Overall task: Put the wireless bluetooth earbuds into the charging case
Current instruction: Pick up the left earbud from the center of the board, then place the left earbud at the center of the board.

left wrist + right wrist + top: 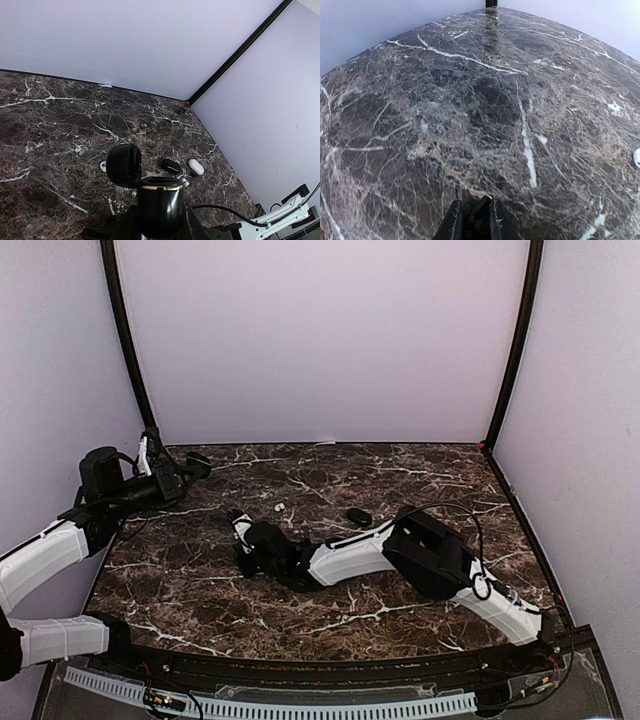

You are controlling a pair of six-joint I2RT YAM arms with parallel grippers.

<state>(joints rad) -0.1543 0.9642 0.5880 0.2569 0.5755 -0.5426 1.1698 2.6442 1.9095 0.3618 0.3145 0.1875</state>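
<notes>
My left gripper [178, 472] is raised at the table's far left, shut on a black charging case [160, 202] with a gold rim. Its lid [123, 165] stands open. My right gripper [474, 224] is low over the marble left of centre, the fingers closed on a small black earbud [482, 209] with a pale tip. In the top view that gripper [240, 528] hides the bud. A white earbud [280, 507] lies just beyond it and also shows at the edge of the right wrist view as a white earbud [636, 157].
A closed black case [170, 165] and a white case [196, 166] lie mid-table, with a tiny bud [185, 182] beside them. The black case [358, 516] sits just behind my right forearm [350, 555]. Walls enclose the table on three sides.
</notes>
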